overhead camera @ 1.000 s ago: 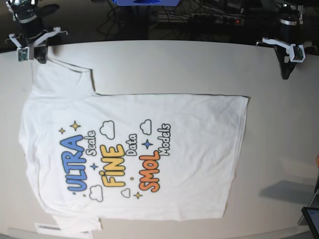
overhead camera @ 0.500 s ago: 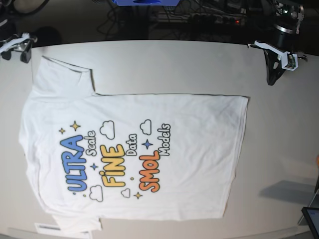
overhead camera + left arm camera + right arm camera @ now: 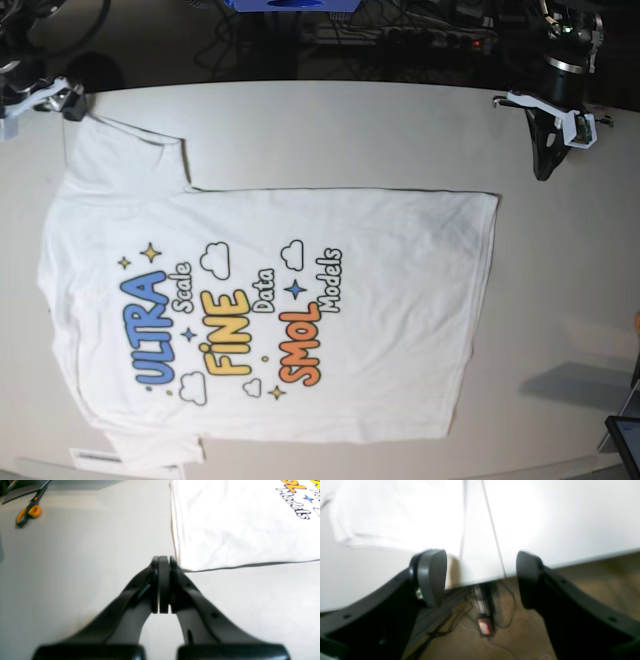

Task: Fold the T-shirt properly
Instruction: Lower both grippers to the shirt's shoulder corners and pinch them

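Observation:
The T-shirt [image 3: 270, 310] lies flat on the white table [image 3: 400, 130], print side up, neck toward the left of the base view and hem to the right. My left gripper [image 3: 541, 172] hangs shut and empty just beyond the hem's far corner. In the left wrist view its tips [image 3: 163, 559] sit right beside that corner of the T-shirt [image 3: 237, 525]. My right gripper [image 3: 66, 101] is open at the table's far left edge by the sleeve. In the right wrist view the gripper [image 3: 480, 577] holds nothing, and the sleeve [image 3: 395, 512] is just ahead to the left.
Orange-handled scissors [image 3: 28, 511] lie on the table beyond the hem. A paper label [image 3: 100, 457] sits at the near left edge and a dark device [image 3: 628, 440] at the near right. Cables [image 3: 485, 615] hang below the table's edge.
My right gripper has opened and drawn back from the sleeve corner toward the table's edge. My left gripper, still shut, has shifted closer to the hem's far corner.

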Robot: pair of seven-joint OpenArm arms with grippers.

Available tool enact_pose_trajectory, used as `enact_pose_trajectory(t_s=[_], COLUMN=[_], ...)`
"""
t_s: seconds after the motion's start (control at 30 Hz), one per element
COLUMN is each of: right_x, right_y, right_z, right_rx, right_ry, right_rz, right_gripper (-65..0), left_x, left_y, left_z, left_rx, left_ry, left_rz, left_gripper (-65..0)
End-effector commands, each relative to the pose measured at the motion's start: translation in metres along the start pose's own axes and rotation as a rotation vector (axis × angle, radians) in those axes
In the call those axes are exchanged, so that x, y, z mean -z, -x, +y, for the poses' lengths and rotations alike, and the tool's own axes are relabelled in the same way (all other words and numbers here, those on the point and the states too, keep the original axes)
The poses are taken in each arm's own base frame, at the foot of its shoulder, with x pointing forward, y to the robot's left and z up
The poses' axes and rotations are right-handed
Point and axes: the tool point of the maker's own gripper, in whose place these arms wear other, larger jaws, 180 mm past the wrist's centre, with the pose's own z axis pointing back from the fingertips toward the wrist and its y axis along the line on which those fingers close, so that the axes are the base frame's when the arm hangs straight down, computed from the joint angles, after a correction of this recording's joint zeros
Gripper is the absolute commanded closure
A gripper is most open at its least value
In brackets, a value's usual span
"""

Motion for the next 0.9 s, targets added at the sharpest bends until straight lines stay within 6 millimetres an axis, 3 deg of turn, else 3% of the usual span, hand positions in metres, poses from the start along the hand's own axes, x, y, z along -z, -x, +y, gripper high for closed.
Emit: enact_pose_trajectory(t_s=[0.0, 0.13, 0.27, 0.53, 0.87], right_x=[0.0, 0.007, 0.017, 0.026, 0.034], right_y=[-0.004, 0.006, 0.008, 0.015, 0.02], right_z=[-0.003, -0.003, 0.013, 0.032, 0.051], right_rx=[-0.003, 0.031, 0.001, -0.014, -0.052], right_ry=[0.0, -0.017, -0.064, -0.109, -0.159], right_rz=[-0.014, 0.008, 0.034, 0.062, 0.092], right_gripper=[-41.9, -41.9, -41.6, -41.5, -41.2], left_x=[-0.001, 0.001, 0.005, 0.012, 0.013], left_y=[-0.01, -0.015, -0.019, -0.004, -0.004], left_z=[0.004, 0.007, 0.008, 0.011, 0.011], left_rx=[0.011, 0.036, 0.035, 0.027, 0.028], left_ry=[-0.005, 0.006, 0.003, -0.008, -0.007], left_rz=[-0.035, -0.04, -0.055, 0.046, 0.048], left_gripper=[0.0, 0.0, 0.0, 0.0, 0.0])
